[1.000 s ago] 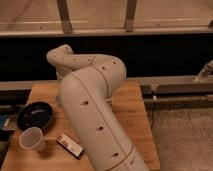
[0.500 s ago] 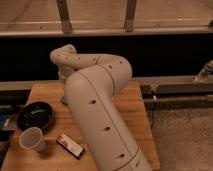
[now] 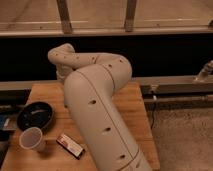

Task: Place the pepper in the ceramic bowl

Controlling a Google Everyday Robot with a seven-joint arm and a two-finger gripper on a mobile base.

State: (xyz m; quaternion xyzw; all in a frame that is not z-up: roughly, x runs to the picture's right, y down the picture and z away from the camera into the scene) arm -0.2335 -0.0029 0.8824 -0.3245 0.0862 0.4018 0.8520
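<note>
The ceramic bowl [image 3: 35,116], black and glossy with a lighter inside, sits at the left of the wooden table [image 3: 135,107]. No pepper shows anywhere; it is hidden or out of view. My big white arm [image 3: 97,107] rises from the front, bends at the elbow and folds back to the left, with its wrist end [image 3: 62,75] dropping behind the upper link at the table's back left. The gripper is mostly hidden behind the arm and only a small part shows.
A white paper cup [image 3: 32,138] stands in front of the bowl. A flat red-and-white packet [image 3: 70,146] lies to its right. A small blue-grey block [image 3: 6,122] is at the left edge. A dark wall and rail run behind the table.
The arm's large lower link has shifted slightly to the right. The bowl, cup and packet have not moved.
</note>
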